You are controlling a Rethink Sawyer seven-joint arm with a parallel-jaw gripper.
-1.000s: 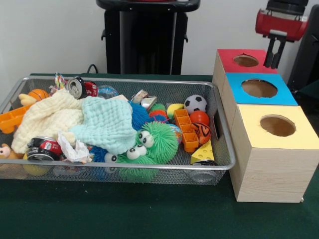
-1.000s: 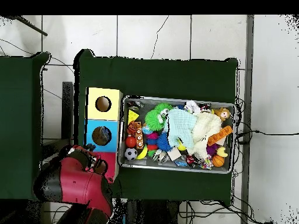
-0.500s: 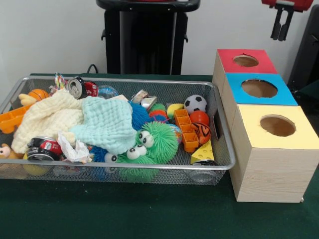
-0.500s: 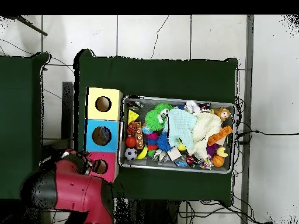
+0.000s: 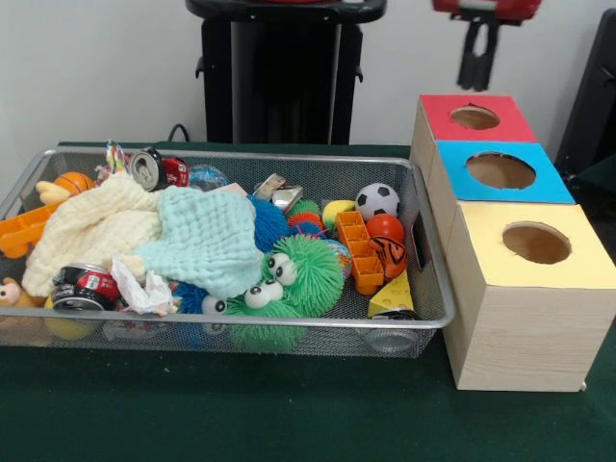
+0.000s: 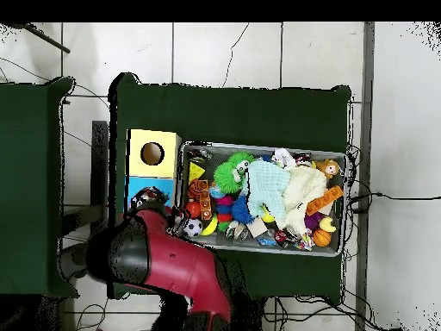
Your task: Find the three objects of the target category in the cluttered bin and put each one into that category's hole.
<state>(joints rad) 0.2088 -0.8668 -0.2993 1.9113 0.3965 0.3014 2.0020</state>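
Hanging above the red-topped box [image 5: 474, 116], end effector [image 5: 478, 69] seemingly empty.

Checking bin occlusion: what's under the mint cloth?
Under the mint cloth, a blue spiky ball sticks out at one edge and the cream cloth at the other. Anything beneath its middle is hidden.

Even bright indoor light, soft shadows under bin [image 5: 423, 318], no glare, front view sharp
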